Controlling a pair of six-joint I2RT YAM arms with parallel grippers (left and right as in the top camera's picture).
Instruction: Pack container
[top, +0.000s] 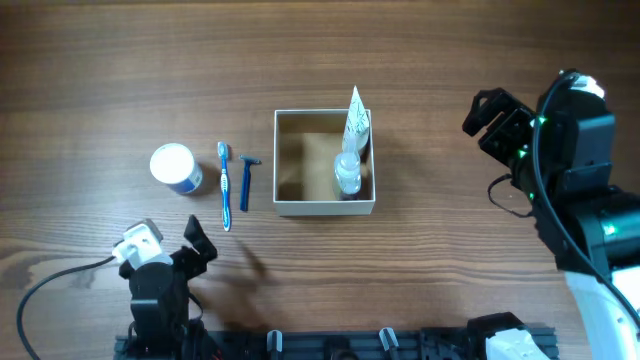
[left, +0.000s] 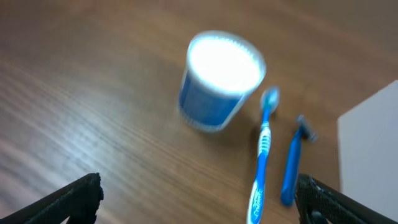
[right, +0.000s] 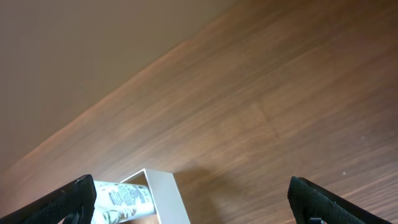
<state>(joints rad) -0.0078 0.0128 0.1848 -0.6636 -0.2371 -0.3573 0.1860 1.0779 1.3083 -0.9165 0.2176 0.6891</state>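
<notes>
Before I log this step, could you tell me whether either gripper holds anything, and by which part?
Nothing is held: the left gripper and the right gripper are both open and empty.

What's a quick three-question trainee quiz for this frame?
1. True or false: the razor lies inside the container.
2. Order these from left to right in the overhead view: razor, jar, toothbrush.
3. How many items are in the container? A none, B two, C four.

Key:
1. False, it lies on the table left of the container.
2. Jar, toothbrush, razor.
3. B, a tube and a small bottle.
</notes>
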